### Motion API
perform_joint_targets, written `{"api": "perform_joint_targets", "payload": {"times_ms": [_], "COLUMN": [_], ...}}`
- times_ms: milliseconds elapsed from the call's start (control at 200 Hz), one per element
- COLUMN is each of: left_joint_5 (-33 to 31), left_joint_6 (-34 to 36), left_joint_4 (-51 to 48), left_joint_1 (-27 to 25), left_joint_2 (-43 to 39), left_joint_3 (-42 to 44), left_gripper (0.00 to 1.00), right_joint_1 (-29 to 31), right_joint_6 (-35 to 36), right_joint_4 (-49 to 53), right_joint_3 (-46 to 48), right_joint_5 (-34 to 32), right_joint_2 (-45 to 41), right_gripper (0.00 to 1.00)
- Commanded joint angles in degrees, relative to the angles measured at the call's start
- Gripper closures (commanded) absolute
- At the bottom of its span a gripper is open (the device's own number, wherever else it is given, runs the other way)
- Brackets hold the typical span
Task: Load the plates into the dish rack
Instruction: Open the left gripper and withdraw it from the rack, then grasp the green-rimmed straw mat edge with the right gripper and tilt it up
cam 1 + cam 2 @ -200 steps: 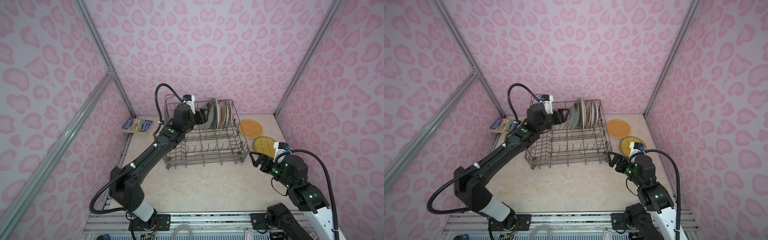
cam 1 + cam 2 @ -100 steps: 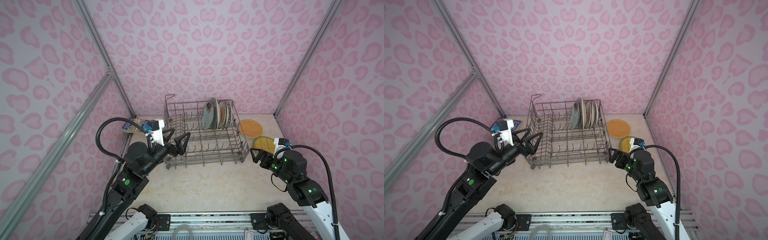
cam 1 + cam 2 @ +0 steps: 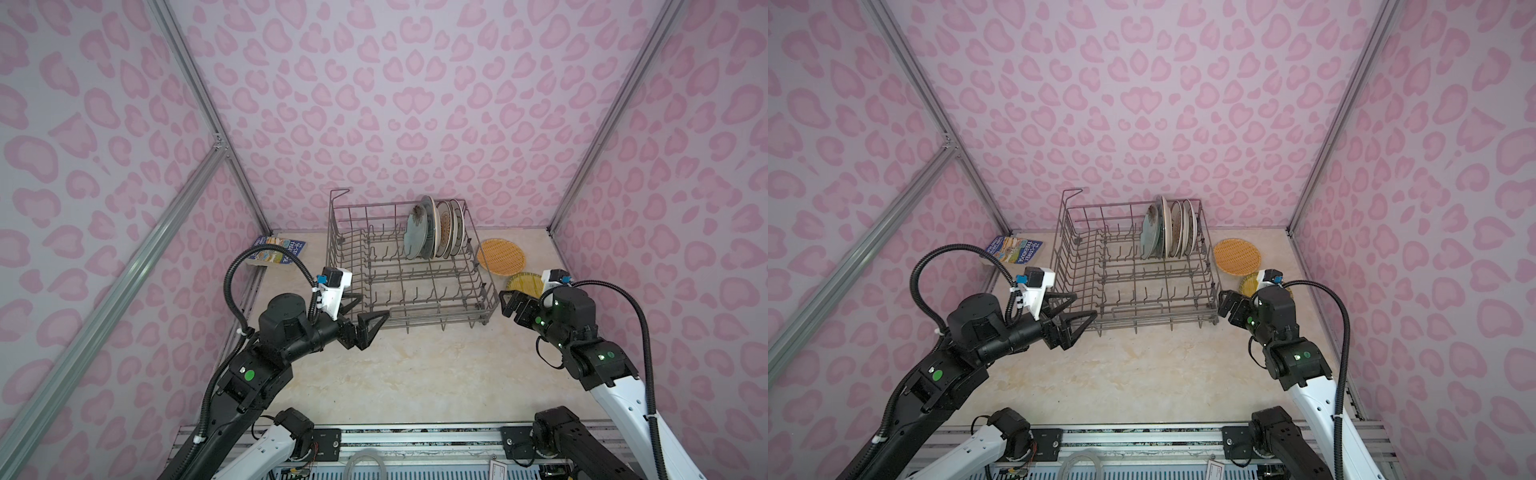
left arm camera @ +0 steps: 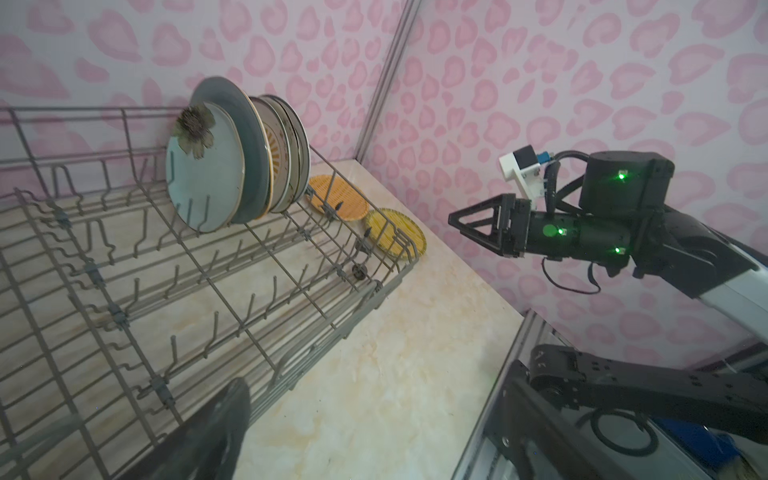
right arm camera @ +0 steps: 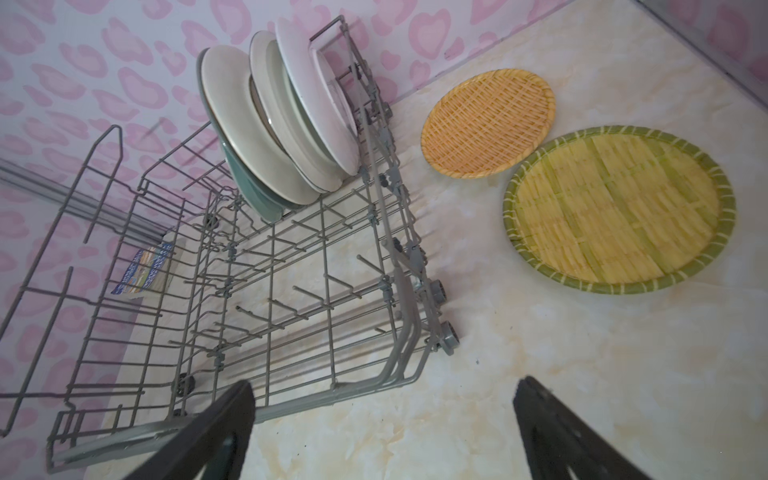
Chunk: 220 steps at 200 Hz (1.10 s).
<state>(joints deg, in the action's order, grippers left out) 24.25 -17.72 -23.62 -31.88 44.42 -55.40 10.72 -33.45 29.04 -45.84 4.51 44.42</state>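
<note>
The left fingers (image 3: 372, 322) stand wide and empty just off the near left corner of the dish rack (image 3: 432, 319). A second ago they were deep inside it at the plate row, so that arm has let go and drawn right back. The pale blue-green plate (image 4: 203, 174) they were beside stays upright on its own between the tines, which I read as one more plate delivered. The right fingers (image 5: 208, 428) are also spread wide and hold nothing. They hover over the table (image 3: 415, 374) at the rack's near right corner, much where they were, pointing toward the rack, with the yellow woven-look plate (image 5: 619, 208) off to the side. That plate lies flat on the table just beside the rack's right wall, and the orange woven-look plate (image 5: 488, 122) lies flat next to it, farther back. Inside the rack the far right corner holds a tight upright row of what looks like five plates: the blue-green one in front, the grey-blue plate (image 4: 253, 158) behind it, then pale ones. All the other tine rows are bare. Two plates therefore seem left to load, probably by the right arm. A blue paperback book (image 3: 276, 250) lies on the table outside the rack's far left corner.
</note>
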Motion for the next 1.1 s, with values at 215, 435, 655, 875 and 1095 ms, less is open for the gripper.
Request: {"api": "perform_joint_targets", "payload": {"times_ms": [215,435,655,875,1095], "left_joint_5": [12.18,10.10,-0.70,-5.24,-1.60], "left_joint_6": [1.24,4.34,5.48,5.27,3.84], "left_joint_4": [-4.70,-8.12,-2.24,-0.94,-0.26], "left_joint_1": [0.06,0.07,0.07,0.06,0.11], "left_joint_2": [17.27,21.02,13.47,10.83,12.04], "left_joint_3": [-12.28,-12.44,-3.36,-2.24,-2.33], "left_gripper": [0.20,0.19,0.18,0.18,0.19], "right_joint_1": [-13.67,-24.00,-29.67,-33.22,-35.89], "right_joint_6": [-3.17,-4.45,-9.11,-13.70,-15.20], "right_joint_4": [-7.32,-13.10,-20.91,-27.98,-33.09], "right_joint_3": [2.00,6.82,10.81,14.49,15.16], "right_joint_5": [5.52,7.35,8.31,9.06,13.14], "right_joint_2": [9.87,13.60,18.42,23.67,29.22], "right_gripper": [0.03,0.03,0.08,0.13,0.14]}}
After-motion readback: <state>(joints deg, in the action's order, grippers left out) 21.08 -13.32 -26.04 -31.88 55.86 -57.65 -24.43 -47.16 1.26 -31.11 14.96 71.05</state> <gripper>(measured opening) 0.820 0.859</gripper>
